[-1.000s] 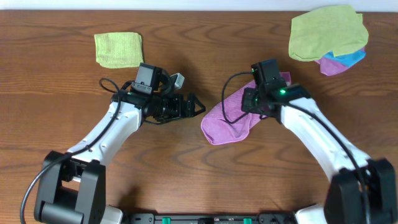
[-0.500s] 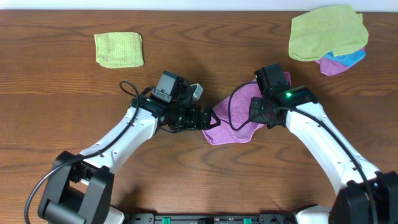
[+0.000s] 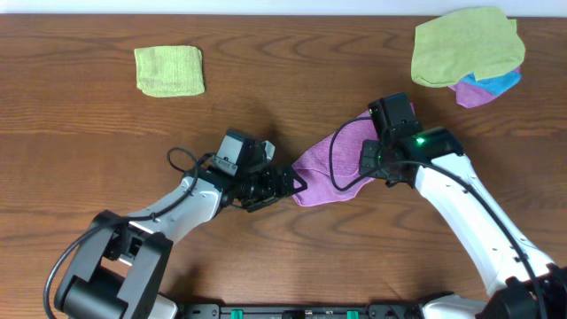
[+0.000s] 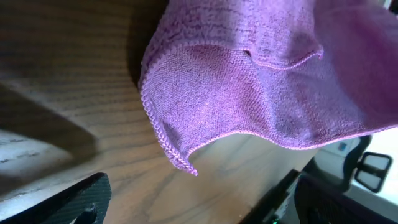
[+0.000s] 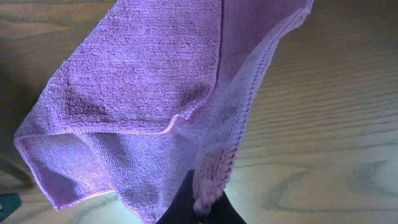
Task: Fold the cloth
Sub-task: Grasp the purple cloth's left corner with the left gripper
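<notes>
Counter (image 3: 266,97) centre holds the purple cloth (image 3: 332,164), partly lifted and hanging from the right hand (image 3: 370,165), which is pinched shut on one edge. Over the last second the left hand (image 3: 288,183) has swung in beside the drooping corner, spread wide and empty, probably to take it for the fold

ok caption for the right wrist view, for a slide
Right gripper pinching the cloth by its stitched edge over the wooden table
</notes>
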Controlling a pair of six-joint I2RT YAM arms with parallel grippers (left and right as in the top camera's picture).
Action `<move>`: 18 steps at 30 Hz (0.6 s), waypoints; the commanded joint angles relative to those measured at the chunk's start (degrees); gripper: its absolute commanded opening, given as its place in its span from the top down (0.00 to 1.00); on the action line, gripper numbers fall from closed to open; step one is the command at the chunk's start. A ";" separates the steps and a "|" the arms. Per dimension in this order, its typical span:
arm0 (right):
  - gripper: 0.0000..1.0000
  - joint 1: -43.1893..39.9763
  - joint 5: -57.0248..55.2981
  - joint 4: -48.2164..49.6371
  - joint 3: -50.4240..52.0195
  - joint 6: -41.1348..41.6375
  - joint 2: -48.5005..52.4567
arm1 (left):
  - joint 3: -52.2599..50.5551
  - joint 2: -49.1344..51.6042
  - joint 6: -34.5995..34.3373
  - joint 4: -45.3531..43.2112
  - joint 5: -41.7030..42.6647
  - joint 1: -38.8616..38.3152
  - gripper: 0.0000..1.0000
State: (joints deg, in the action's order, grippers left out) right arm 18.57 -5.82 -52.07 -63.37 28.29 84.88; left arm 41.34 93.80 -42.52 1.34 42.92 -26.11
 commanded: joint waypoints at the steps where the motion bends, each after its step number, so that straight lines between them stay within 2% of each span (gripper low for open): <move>1: 0.98 -0.17 0.28 -0.20 -0.46 1.07 -1.05 | -1.90 0.61 -6.51 -3.21 0.50 -0.28 0.05; 13: 0.99 -0.17 1.36 -0.02 -0.46 1.05 -1.05 | -3.58 0.63 -11.17 -7.45 -3.43 -2.80 0.05; 18: 0.99 -0.17 1.40 -0.02 -0.46 1.05 -1.05 | -3.58 1.62 -12.41 -7.82 -5.22 -3.67 0.02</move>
State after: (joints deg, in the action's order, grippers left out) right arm 18.57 -4.56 -52.05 -63.37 28.29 84.88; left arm 38.15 93.97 -53.78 -6.37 39.59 -29.52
